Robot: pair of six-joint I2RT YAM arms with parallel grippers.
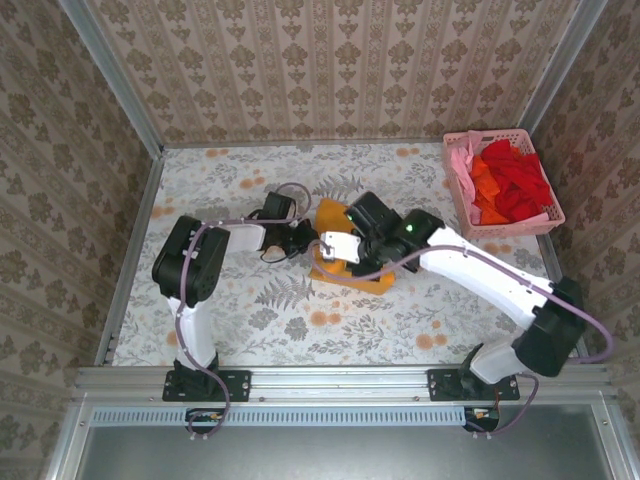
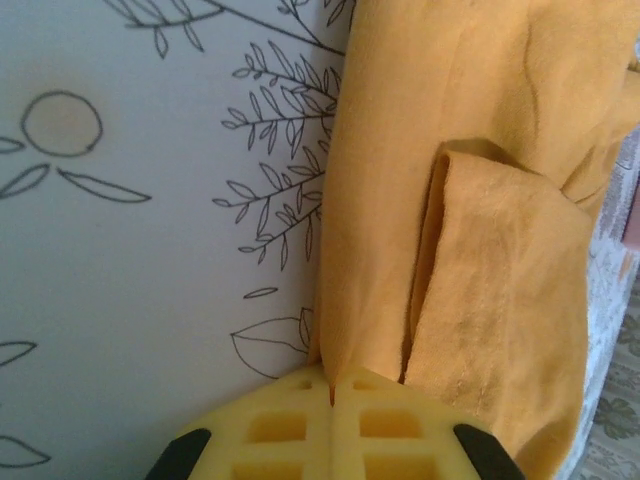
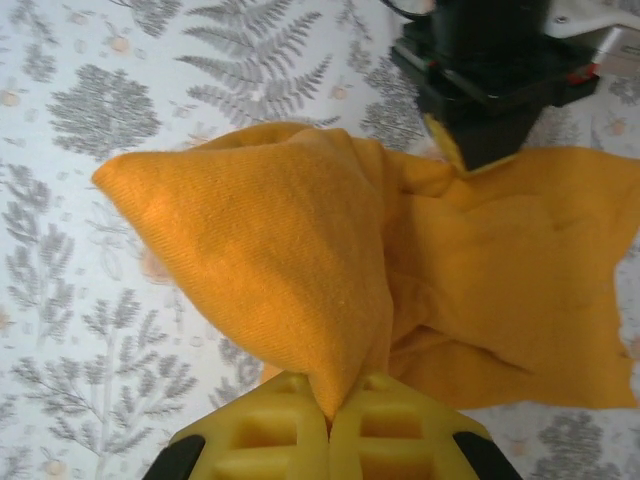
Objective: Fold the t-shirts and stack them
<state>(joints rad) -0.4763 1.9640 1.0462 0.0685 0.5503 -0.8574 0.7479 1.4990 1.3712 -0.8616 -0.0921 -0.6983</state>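
Note:
An orange-yellow t-shirt (image 1: 340, 262) lies bunched in the middle of the table between both arms. My left gripper (image 2: 332, 385) is shut on the t-shirt's (image 2: 480, 200) left edge, a fold of cloth pinched between the yellow pads. My right gripper (image 3: 328, 410) is shut on a raised peak of the same t-shirt (image 3: 290, 260), lifting it into a tent. The left gripper's black body (image 3: 490, 70) shows at the cloth's far edge in the right wrist view. More t-shirts (image 1: 512, 180), red and orange with some pink, are heaped in the basket.
A pink lattice basket (image 1: 460, 195) stands at the back right of the floral tablecloth (image 1: 270, 300). Metal rails and patterned walls border the table on three sides. The right arm (image 1: 480, 270) stretches diagonally across the right half.

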